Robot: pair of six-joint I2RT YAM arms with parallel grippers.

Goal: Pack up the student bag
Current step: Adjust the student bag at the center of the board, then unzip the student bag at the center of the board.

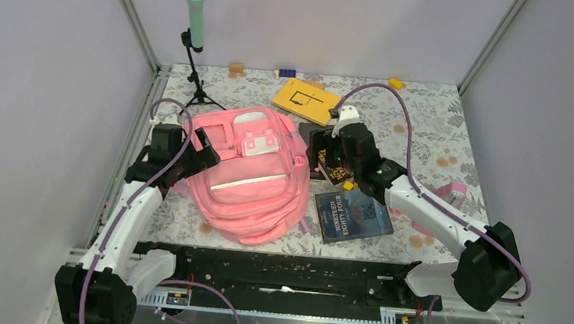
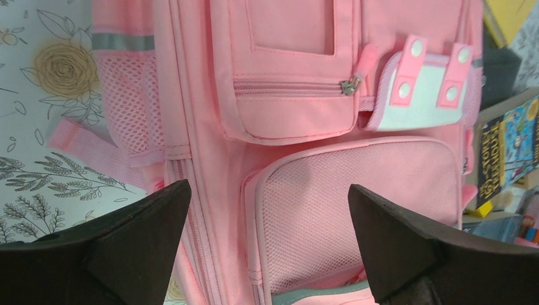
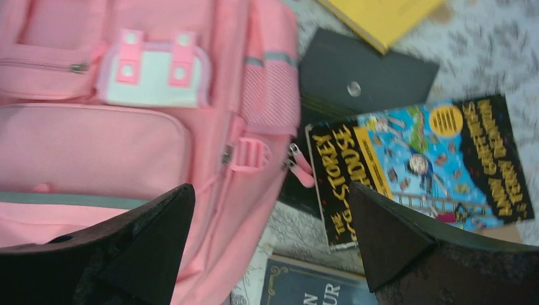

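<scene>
Student bag [image 1: 247, 176] lies flat, front pockets up, left of centre on the floral table [image 1: 444, 121], with nothing on top of it. It is soft pink fabric and looks slack and fairly empty, so it is probably light but floppy. It will sag and fold if lifted by one corner, and the smooth panels give the fingers little to bite on. Best holds are likely the pink zip pulls [image 3: 295, 159] at its right edge, the strap loop just beside them, or a pinched fold of the rim. The mesh side pocket looks snag-prone. The main compartment appears zipped shut, so it likely has to be opened first, one claw pinning the cloth while the other pulls.

Left gripper [image 1: 205, 148] hovers over the bag's left side, jaws spread wide and holding nothing. Right gripper [image 3: 270, 187] is at the bag's right edge, also wide open and empty.

The colourful book [image 3: 432, 165] lies just beside the zip pulls on a black folder [image 3: 362, 76]. A dark blue book [image 1: 352, 216] sits nearer the arms, a yellow book [image 1: 306, 99] further back.
</scene>
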